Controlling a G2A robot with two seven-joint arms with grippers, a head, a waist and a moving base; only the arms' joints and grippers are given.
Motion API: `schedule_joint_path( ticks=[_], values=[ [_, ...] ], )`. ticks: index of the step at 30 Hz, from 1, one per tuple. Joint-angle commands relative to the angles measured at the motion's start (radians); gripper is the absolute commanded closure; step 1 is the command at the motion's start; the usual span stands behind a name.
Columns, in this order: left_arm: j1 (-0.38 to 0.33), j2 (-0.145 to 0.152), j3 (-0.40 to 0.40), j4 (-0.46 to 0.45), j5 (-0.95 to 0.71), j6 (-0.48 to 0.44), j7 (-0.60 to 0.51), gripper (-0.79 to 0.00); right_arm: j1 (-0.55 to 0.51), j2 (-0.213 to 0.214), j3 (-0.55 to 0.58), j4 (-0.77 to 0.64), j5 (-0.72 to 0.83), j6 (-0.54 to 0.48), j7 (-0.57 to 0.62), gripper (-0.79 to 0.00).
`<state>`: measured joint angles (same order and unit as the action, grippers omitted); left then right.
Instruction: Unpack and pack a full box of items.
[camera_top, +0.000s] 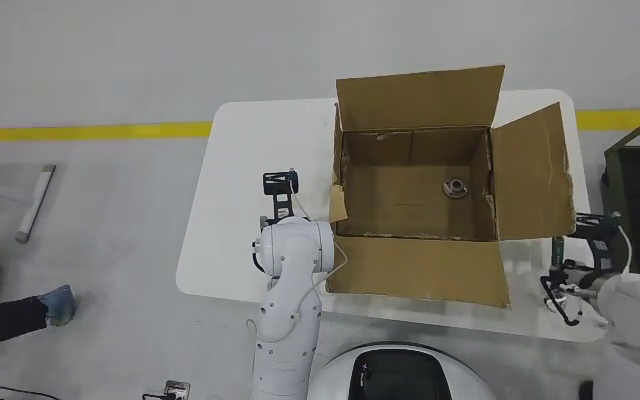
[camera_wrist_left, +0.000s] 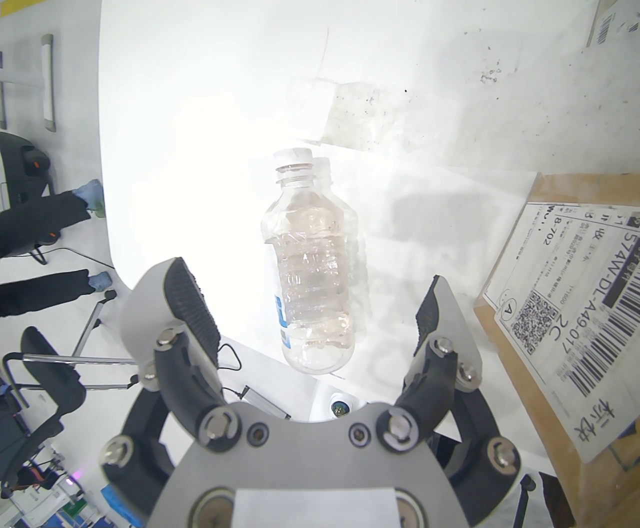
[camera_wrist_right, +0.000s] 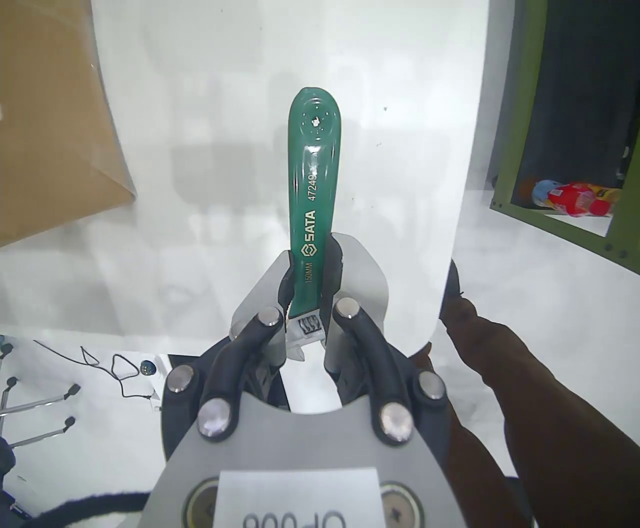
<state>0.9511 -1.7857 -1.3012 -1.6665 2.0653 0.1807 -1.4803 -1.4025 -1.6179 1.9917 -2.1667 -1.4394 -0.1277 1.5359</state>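
Right end effector (camera_wrist_right: 311, 272) clamps green wrench (camera_wrist_right: 312, 165); left end effector (camera_wrist_left: 307, 282) gapes, facing bottle (camera_wrist_left: 310, 260).

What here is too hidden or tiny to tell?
- Top view: the small round metal piece in the box is too small to identify.
- Right wrist view: the wrench head is mostly hidden inside the right gripper.
- Right wrist view: colourful packages are cut off by the shelf frame.

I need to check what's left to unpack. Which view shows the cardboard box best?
The top view: the whole box, flaps open, with its floor visible. The left wrist view catches a labelled panel, the right wrist view a plain brown corner.
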Motion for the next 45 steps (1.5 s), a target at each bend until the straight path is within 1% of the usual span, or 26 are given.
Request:
schedule_joint_path(
  ticks=[1, 2, 3, 4, 6, 7, 8, 9, 10, 11, 12, 13, 14, 19, 20, 21, 22, 23, 26, 30, 34, 38, 39, 40, 42, 45],
  values=[
    [0.000, 0.000, 0.000, 0.000, 0.000, 0.000, 0.000, -0.785, 0.003, 0.005, -0.008, 0.016, -0.015, 0.008, 0.000, -0.043],
    [0.000, 0.000, 0.000, 0.000, 0.000, 0.000, 0.000, -0.785, 0.006, 0.007, -0.013, 0.023, -0.016, 0.008, 0.000, -0.080],
    [0.000, 0.000, 0.000, 0.000, 0.000, 0.000, 0.000, -0.785, 0.008, 0.009, -0.016, 0.032, -0.017, 0.009, 0.000, -0.169],
    [0.000, 0.000, 0.000, 0.000, 0.000, 0.000, 0.000, -0.785, 0.009, 0.012, -0.018, 0.041, -0.028, 0.009, 0.000, -0.296],
    [0.000, 0.000, 0.000, 0.000, 0.000, 0.000, 0.000, -0.785, 0.013, 0.017, -0.024, 0.059, -0.029, 0.012, 0.000, -0.311],
    [0.000, 0.000, 0.000, 0.000, 0.000, 0.000, 0.000, -0.785, 0.013, 0.019, -0.027, 0.067, -0.033, 0.014, 0.000, -0.336],
    [0.000, 0.000, 0.000, 0.000, 0.000, 0.000, 0.000, -0.785, 0.015, 0.021, -0.030, 0.071, -0.027, 0.017, 0.000, -0.372],
    [0.000, 0.000, 0.000, 0.000, 0.000, 0.000, 0.000, -0.785, 0.017, 0.023, -0.031, 0.071, -0.018, 0.019, 0.000, -0.440],
    [0.000, 0.000, 0.000, 0.000, 0.000, 0.000, 0.000, -0.785, 0.016, 0.027, -0.030, 0.065, -0.029, 0.017, 0.000, -0.428],
    [0.000, 0.000, 0.000, 0.000, 0.000, 0.000, 0.000, -0.785, 0.017, 0.029, -0.032, 0.059, -0.036, 0.018, 0.000, -0.443],
    [0.000, 0.000, 0.000, 0.000, 0.000, 0.000, 0.000, -0.785, 0.018, 0.031, -0.030, 0.054, -0.022, 0.032, 0.000, -0.493],
    [0.000, 0.000, 0.000, 0.000, 0.000, 0.000, 0.000, -0.785, 0.019, 0.033, -0.024, 0.040, -0.011, 0.042, 0.000, -0.456],
    [0.000, 0.000, 0.000, 0.000, 0.000, 0.000, 0.000, -0.785, 0.023, 0.035, -0.011, 0.008, -0.002, 0.058, 0.000, -0.388],
    [0.000, 0.000, 0.000, 0.000, 0.000, 0.000, 0.000, -0.785, 0.075, 0.049, 0.094, -0.183, 0.152, 0.173, 0.000, -0.336],
    [0.000, 0.000, 0.000, 0.000, 0.000, 0.000, 0.000, -0.785, 0.109, 0.055, 0.113, -0.183, 0.172, 0.179, 0.000, -0.231],
    [0.000, 0.000, 0.000, 0.000, 0.000, 0.000, 0.000, -0.785, 0.169, 0.064, 0.127, -0.183, 0.192, 0.177, 0.000, -0.206],
    [0.000, 0.000, 0.000, 0.000, 0.000, 0.000, 0.000, -0.785, 0.226, 0.072, 0.133, -0.183, 0.213, 0.173, 0.000, -0.083],
    [0.000, 0.000, 0.000, 0.000, 0.000, 0.000, 0.000, -0.785, 0.281, 0.080, 0.136, -0.183, 0.222, 0.169, 0.000, 0.000],
    [0.000, 0.000, 0.000, 0.000, 0.000, 0.000, 0.000, -0.785, 0.423, 0.102, 0.090, -0.183, 0.236, 0.167, 0.000, 0.000],
    [0.000, 0.000, 0.000, 0.000, 0.000, 0.000, 0.000, -0.785, 0.522, 0.122, -0.065, -0.183, 0.247, 0.183, 0.000, 0.000],
    [0.000, 0.000, 0.000, 0.000, 0.000, 0.000, 0.000, -0.785, 0.506, 0.134, -0.259, -0.183, 0.190, 0.224, 0.000, 0.000],
    [0.000, 0.000, 0.000, 0.000, 0.000, 0.000, 0.000, -0.785, 0.422, 0.143, -0.415, -0.183, 0.105, 0.276, 0.000, 0.000],
    [0.000, 0.000, 0.000, 0.000, 0.000, 0.000, 0.000, -0.785, 0.396, 0.146, -0.459, -0.172, 0.080, 0.260, 0.000, 0.000],
    [0.000, 0.000, 0.000, 0.000, 0.000, 0.000, 0.000, -0.785, 0.385, 0.148, -0.486, -0.161, 0.039, 0.276, 0.000, 0.000],
    [0.000, 0.000, 0.000, 0.000, 0.000, 0.000, 0.000, -0.785, 0.370, 0.151, -0.550, -0.095, -0.049, 0.272, 0.000, 0.000],
    [0.000, 0.000, 0.000, 0.000, 0.000, 0.000, 0.000, -0.785, 0.383, 0.151, -0.614, 0.004, -0.149, 0.304, 0.000, 0.000]
  ],
)
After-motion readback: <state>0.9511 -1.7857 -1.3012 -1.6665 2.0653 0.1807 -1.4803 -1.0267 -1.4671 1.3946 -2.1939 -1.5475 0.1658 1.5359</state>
